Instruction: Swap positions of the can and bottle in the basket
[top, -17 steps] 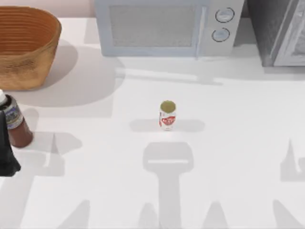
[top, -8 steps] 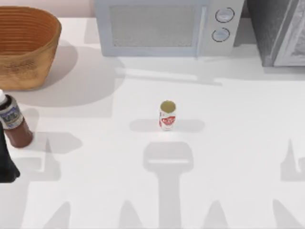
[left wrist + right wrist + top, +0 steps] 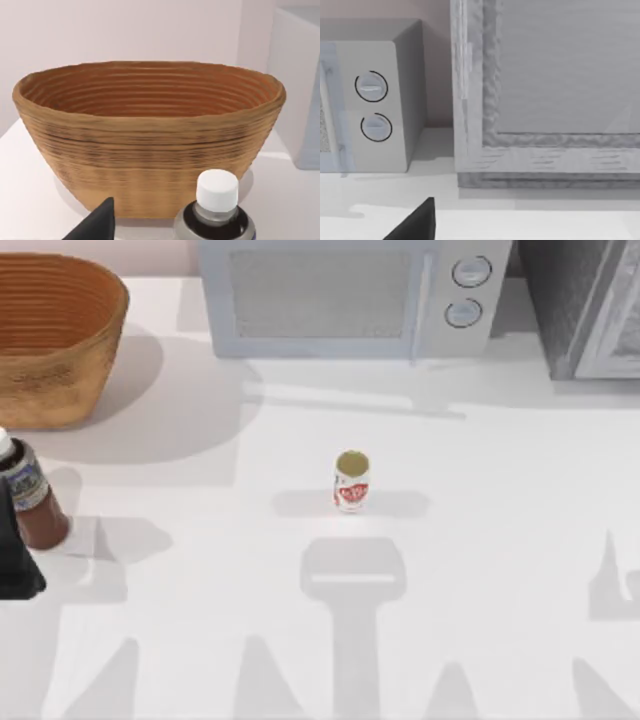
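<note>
At the top view's left edge, the left gripper (image 3: 18,565) sits just below the bottle (image 3: 28,498), grip state impossible to tell, likely positioned for grasping it; the can (image 3: 351,481) stands mid-table, the basket (image 3: 55,335) upper left.

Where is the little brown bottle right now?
The bottle stands on the table at the top view's left edge, just in front of the basket and beside the left gripper.
</note>
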Robot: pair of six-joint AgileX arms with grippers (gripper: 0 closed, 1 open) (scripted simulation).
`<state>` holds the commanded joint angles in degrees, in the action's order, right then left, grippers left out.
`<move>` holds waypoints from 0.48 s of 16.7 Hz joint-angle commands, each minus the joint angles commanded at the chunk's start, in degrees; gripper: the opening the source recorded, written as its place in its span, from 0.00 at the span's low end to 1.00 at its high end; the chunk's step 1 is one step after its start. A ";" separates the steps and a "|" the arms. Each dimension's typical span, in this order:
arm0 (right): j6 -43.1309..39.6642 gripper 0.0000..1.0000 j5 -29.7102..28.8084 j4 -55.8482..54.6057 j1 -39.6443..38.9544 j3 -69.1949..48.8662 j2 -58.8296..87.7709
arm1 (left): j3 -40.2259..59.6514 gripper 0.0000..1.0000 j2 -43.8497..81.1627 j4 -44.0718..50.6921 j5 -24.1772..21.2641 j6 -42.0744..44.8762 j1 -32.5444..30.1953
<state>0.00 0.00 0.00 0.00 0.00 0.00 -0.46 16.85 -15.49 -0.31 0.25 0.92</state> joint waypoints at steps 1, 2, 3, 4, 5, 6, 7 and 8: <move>0.00 1.00 0.00 0.00 0.00 0.00 0.00 | 0.03 1.00 4.48 -4.03 -0.24 0.08 0.07; 0.00 1.00 0.00 0.00 0.00 0.00 0.00 | 0.09 1.00 9.30 -8.38 -0.52 0.17 0.12; 0.00 1.00 0.00 0.00 0.00 0.00 0.00 | 0.15 1.00 14.38 -12.96 -0.81 0.27 0.17; 0.00 1.00 0.00 0.00 0.00 0.00 0.00 | 0.22 1.00 19.68 -17.71 -1.12 0.37 0.23; 0.00 1.00 0.00 0.00 0.00 0.00 0.00 | 0.29 1.00 25.12 -22.56 -1.44 0.47 0.28; 0.00 1.00 0.00 0.00 0.00 0.00 0.00 | 0.36 1.00 30.63 -27.43 -1.76 0.56 0.33; 0.00 1.00 0.00 0.00 0.00 0.00 0.00 | 0.43 1.00 36.18 -32.29 -2.07 0.66 0.39; 0.00 1.00 0.00 0.00 0.00 0.00 0.00 | 0.49 1.00 41.70 -37.08 -2.38 0.75 0.45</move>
<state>0.00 0.00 0.00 0.00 0.00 0.00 0.03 58.55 -52.57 -2.68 1.00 1.37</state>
